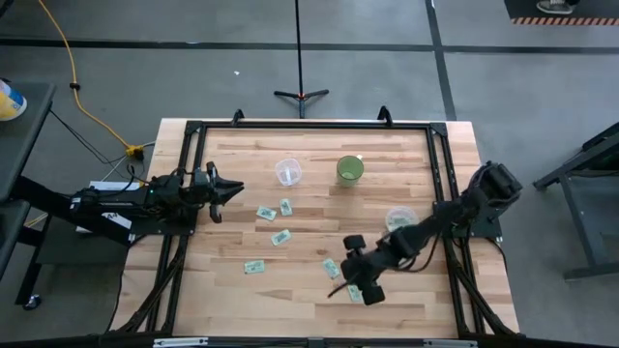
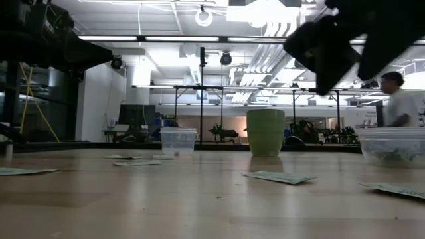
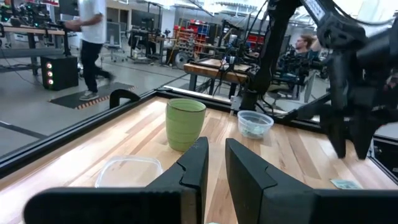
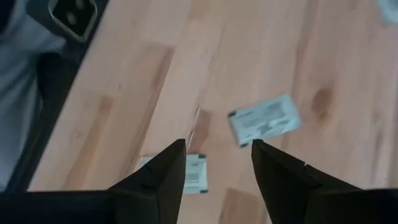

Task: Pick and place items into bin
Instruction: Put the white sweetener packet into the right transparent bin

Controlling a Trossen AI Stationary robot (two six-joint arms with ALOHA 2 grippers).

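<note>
The right tool (image 4: 216, 163) hovers over the front of the pale wooden tabletop (image 1: 309, 290), its dark fingers parted and empty above two small flat green-and-white packets (image 4: 262, 120). More packets (image 1: 274, 212) lie scattered mid-tabletop, near a clear plastic cup (image 1: 288, 172) and a green cup (image 1: 350, 169). The left tool (image 3: 213, 171) waits at the left edge, fingers narrow, holding nothing.

On the table (image 1: 242, 300), packets (image 1: 276, 222) lie scattered across the frame's centre, two cups (image 1: 319, 171) above them, a bin (image 1: 400, 218) at centre right, the right gripper (image 1: 356, 278) lower right.
</note>
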